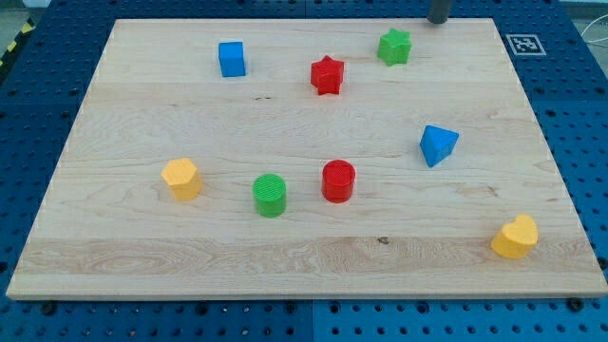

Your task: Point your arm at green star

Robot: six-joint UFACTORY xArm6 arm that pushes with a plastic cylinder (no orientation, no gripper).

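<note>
The green star (394, 46) lies near the view's top, right of centre, on the wooden board (142, 256). My tip (438, 20) shows at the view's top edge as a short dark rod end. It stands just above and to the right of the green star, a small gap apart from it. A red star (327, 75) lies to the lower left of the green star.
A blue cube (232, 59) sits at the upper left. A blue triangular block (437, 144) is at the right. A yellow hexagon (180, 179), a green cylinder (271, 195) and a red cylinder (338, 180) stand in a row lower down. A yellow heart (515, 237) lies at the lower right.
</note>
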